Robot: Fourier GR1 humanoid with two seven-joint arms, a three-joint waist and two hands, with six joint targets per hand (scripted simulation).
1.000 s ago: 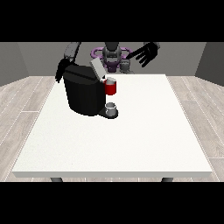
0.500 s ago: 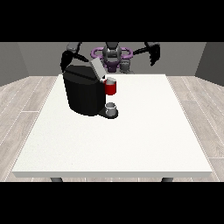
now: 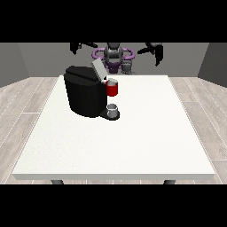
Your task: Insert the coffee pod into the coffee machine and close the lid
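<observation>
sitting on the white table (image 3: 133,146), the coffee machine (image 3: 86,95) is showing its lid (image 3: 98,70) tilted up, likely waiting to be closed. the pod is showing in the red holder. both hands, at the view's left (image 3: 76,46) and right (image 3: 156,51), are hanging raised; i cannot tell their fingers.

We find nothing to read here — no text, label, brand, number or sign on the coffee machine (image 3: 86,95), the bench (image 3: 133,137) or anything else.
</observation>
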